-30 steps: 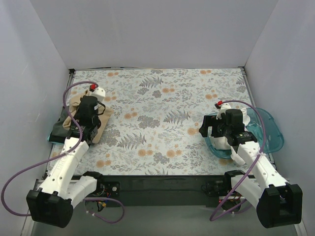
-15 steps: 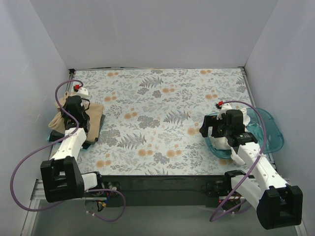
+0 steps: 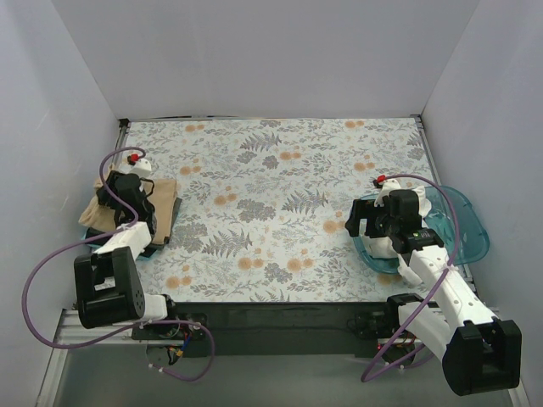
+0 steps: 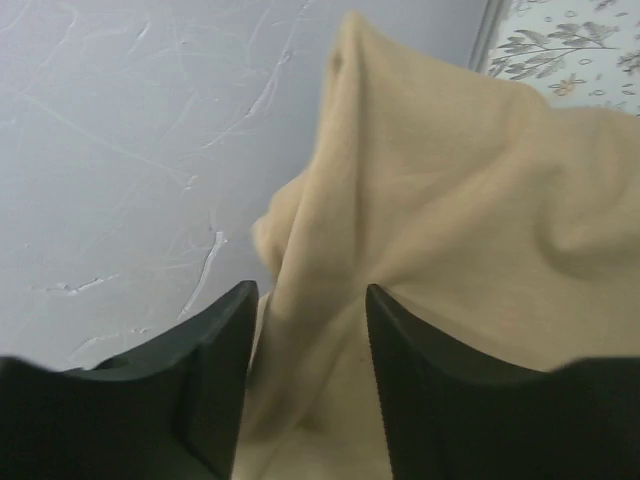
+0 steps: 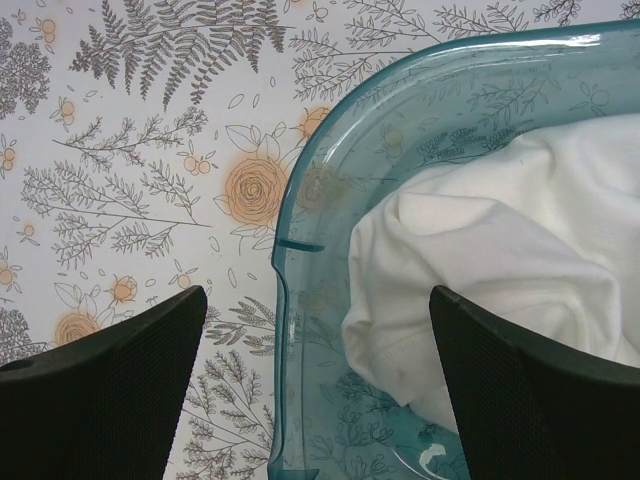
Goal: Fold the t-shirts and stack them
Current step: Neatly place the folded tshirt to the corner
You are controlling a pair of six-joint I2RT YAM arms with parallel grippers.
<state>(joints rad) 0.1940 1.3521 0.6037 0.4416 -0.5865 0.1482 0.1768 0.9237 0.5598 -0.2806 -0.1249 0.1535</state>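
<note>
Tub (image 5: 300, 200) at the counter's (image 3: 280, 186) right edge holds a white shirt (image 5: 480, 250); my right jaws hang wide apart over its rim. At the left edge the tan shirt (image 4: 470, 230) lies bunched on a dark shirt (image 3: 161, 237), and a fold of it fills my left jaws' narrow gap. I cannot tell if they pinch it. Since a second ago the left arm (image 3: 127, 242) has swung toward the left wall and the tan shirt has shifted with it. Floral cloth covers the counter, with pale walls (image 3: 254, 59) around.

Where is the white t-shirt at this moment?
In the right wrist view the white t-shirt lies bunched inside the teal tub, at the right side of the table, directly below the open right end effector.
</note>
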